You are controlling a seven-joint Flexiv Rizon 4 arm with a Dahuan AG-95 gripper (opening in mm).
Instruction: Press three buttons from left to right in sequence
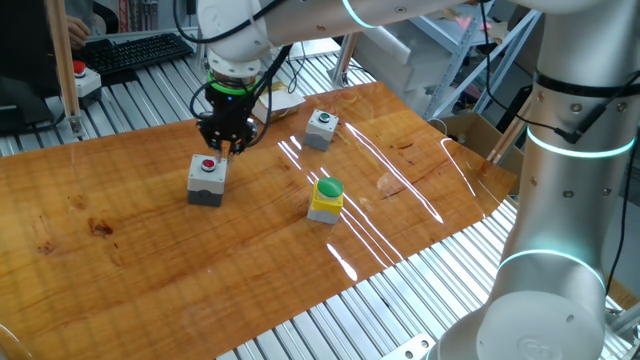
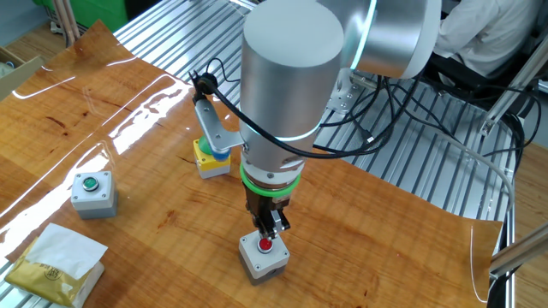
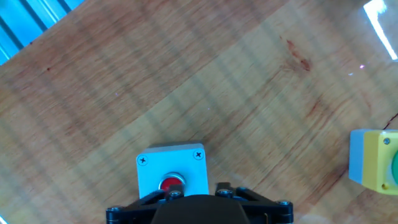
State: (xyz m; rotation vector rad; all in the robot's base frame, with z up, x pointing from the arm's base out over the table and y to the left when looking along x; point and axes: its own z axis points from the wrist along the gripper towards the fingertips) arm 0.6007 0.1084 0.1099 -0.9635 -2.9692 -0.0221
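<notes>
Nearest the lens in the hand view is the dark body of the gripper (image 3: 198,200), filling the bottom edge of the frame, with the grey box with the red button (image 3: 172,172) lying just beyond it on the wooden surface (image 3: 205,81). The red cap sits right at the tip of the fingers; whether they touch it cannot be told, and no view shows a gap or contact between the fingertips, so how far they are parted cannot be told either.

In one fixed view the gripper (image 1: 225,146) hangs straight down over the far edge of the grey box with the red button (image 1: 207,179), which stands on the left part of the surface (image 1: 120,260). The yellow box with the large green dome (image 1: 326,198) stands to its right and nearer the camera, well apart from it. The grey box with the small green button (image 1: 320,128) sits farther back, also to the right.

From the other fixed view the arm's thick silver wrist hides part of the yellow box (image 2: 211,159). A tan packet with white paper (image 2: 53,262) lies near the bottom left corner.
</notes>
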